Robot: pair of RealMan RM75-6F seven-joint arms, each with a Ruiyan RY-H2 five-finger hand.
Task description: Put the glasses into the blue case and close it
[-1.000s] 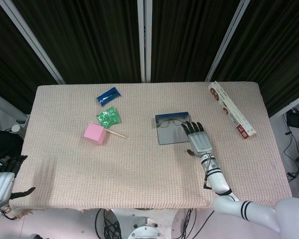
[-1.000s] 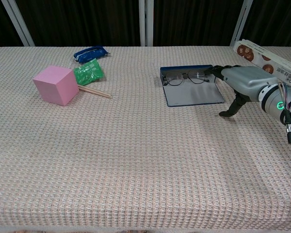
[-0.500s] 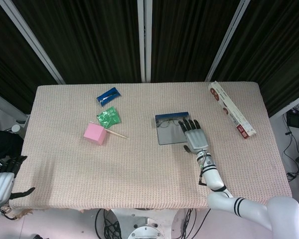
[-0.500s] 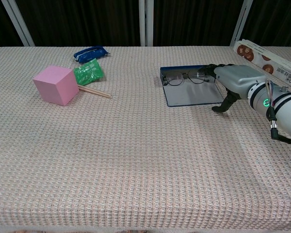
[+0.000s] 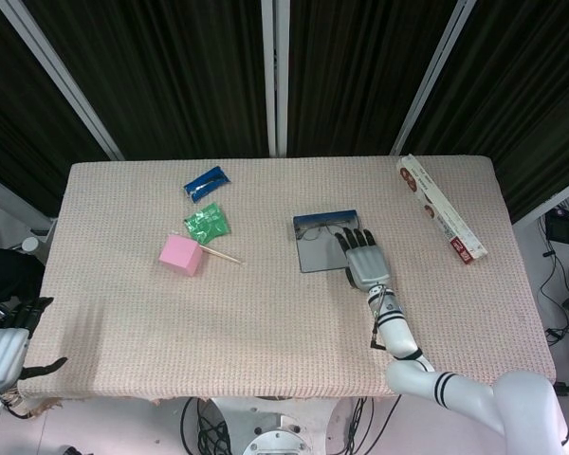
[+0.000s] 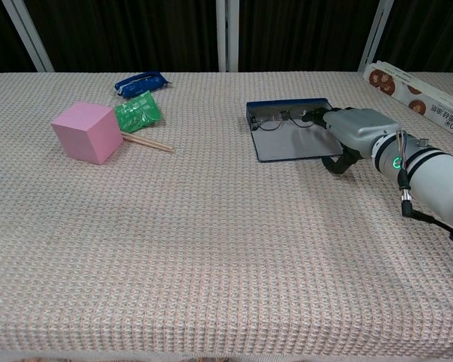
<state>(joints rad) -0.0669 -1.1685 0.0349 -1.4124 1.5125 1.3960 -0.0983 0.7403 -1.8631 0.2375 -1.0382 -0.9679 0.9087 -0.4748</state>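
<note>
The blue case (image 5: 315, 253) lies open at the table's middle right, grey inside, with the glasses (image 5: 320, 231) resting along its far blue wall. In the chest view the case (image 6: 285, 143) and glasses (image 6: 278, 118) show the same. My right hand (image 5: 362, 258) lies flat over the case's right edge, fingers stretched out toward the glasses; in the chest view this hand (image 6: 351, 128) has its thumb down by the case's near right corner. It holds nothing. My left hand (image 5: 5, 346) hangs off the table's near left corner, fingers apart and empty.
A pink cube (image 5: 180, 254) with a wooden stick (image 5: 220, 254) beside it sits left of centre. Behind it lie a green packet (image 5: 207, 224) and a blue packet (image 5: 206, 182). A long biscuit box (image 5: 439, 209) lies at the far right.
My right hand has slid left onto the case's right edge, and the case has shifted slightly to the left. The left hand has not moved.
</note>
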